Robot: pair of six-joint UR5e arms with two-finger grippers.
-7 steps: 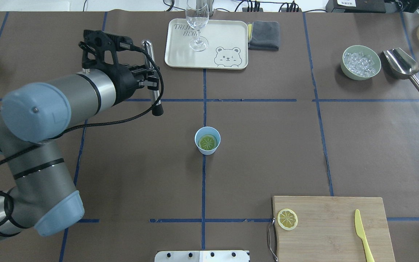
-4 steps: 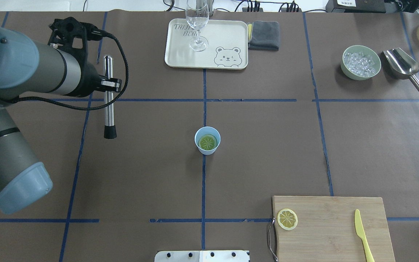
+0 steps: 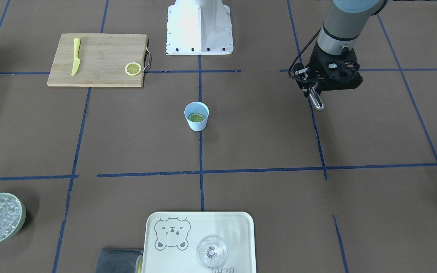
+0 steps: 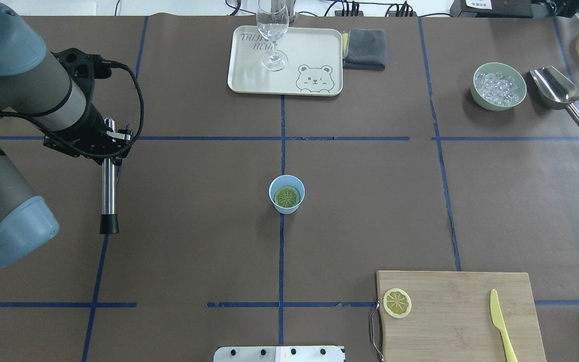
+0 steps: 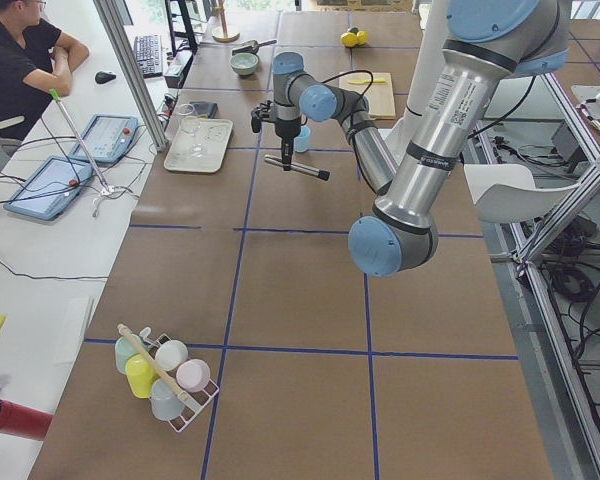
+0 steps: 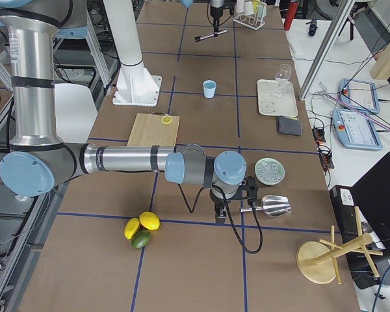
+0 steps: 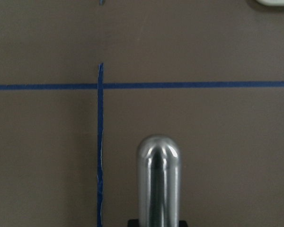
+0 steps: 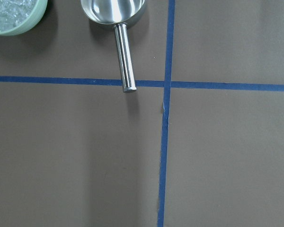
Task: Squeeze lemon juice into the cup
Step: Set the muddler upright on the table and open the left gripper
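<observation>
The light-blue cup (image 4: 273, 187) (image 3: 196, 126) stands at the table's centre on a blue tape line. The lemon (image 4: 286, 197) (image 3: 197, 117) lies inside it, cut face up, looking greenish. My left gripper (image 4: 111, 138) (image 3: 314, 92) is well to the cup's left, above the table, shut on a silver metal rod (image 4: 108, 181) (image 7: 157, 179) with a black end. My right gripper (image 6: 224, 207) hangs over the table near the scoop, far from the cup. Its fingers do not show clearly, so I cannot tell its state.
A wooden cutting board (image 4: 460, 322) holds a thin lemon slice (image 4: 397, 302) and a yellow knife (image 4: 500, 322). At the back stand a bear tray (image 4: 314, 50) with a clear glass (image 4: 272, 30), a grey cloth (image 4: 365, 48), an ice bowl (image 4: 499, 86) and a metal scoop (image 4: 558, 93).
My left arm has swung left and back toward the robot's side, carrying the rod farther from the cup. The cup and lemon have stayed put.
</observation>
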